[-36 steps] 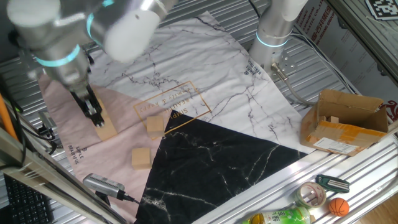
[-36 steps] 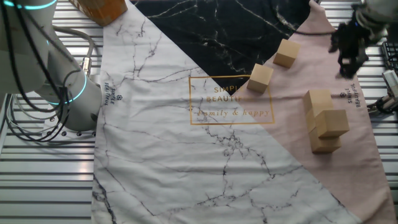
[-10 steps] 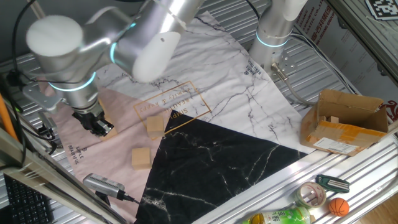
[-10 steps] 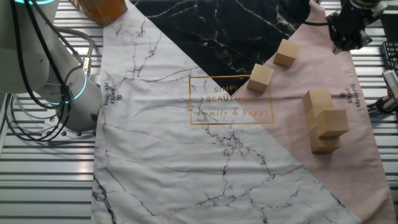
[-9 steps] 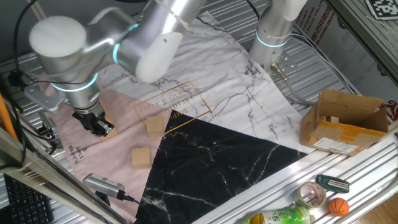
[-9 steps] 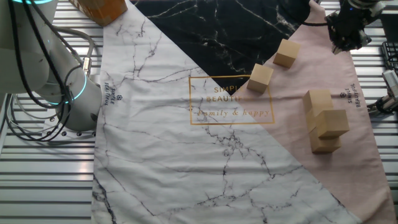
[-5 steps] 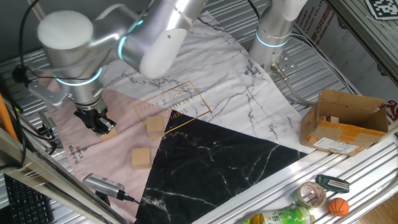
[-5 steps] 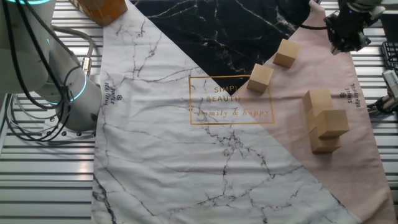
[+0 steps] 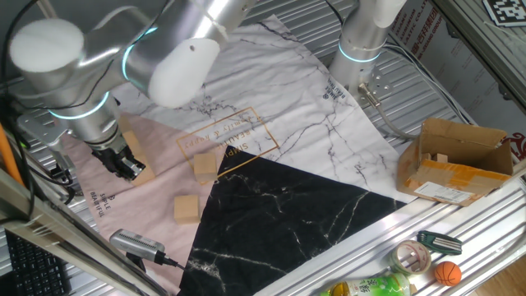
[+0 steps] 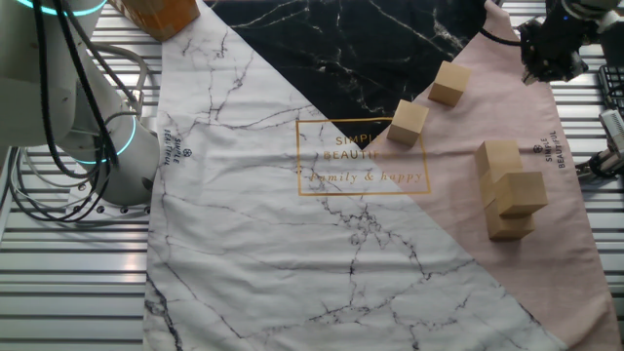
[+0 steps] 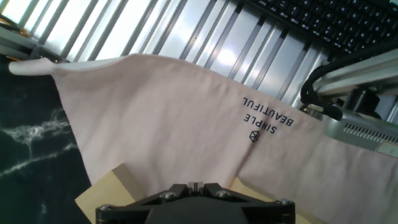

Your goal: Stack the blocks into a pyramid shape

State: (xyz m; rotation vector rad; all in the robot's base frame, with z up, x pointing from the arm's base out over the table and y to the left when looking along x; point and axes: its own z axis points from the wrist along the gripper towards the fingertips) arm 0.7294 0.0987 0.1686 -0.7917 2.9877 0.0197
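Blocks of pale wood lie on the pink part of a marble-print cloth [image 10: 292, 244] spread over the ribbed metal tabletop [image 10: 78, 283]. The other fixed view shows them best: a stacked cluster [image 10: 509, 193] near the cloth's edge, with one cube resting on top of the lower ones, and two single cubes apart from it, one [image 10: 408, 123] by the gold-printed frame and one [image 10: 448, 84] at the border of the black panel. In one fixed view the arm hides part of the cluster, leaving a long strip beside the tool [image 9: 125, 165], while the two loose cubes [image 9: 205, 168] and [image 9: 186, 208] stay plain. Both fixed views show a cardboard box [image 9: 456, 160] off the cloth. The hand view looks down at pink cloth with a block [image 11: 115, 186] just below the tool; whether its fingers are spread or together I cannot tell
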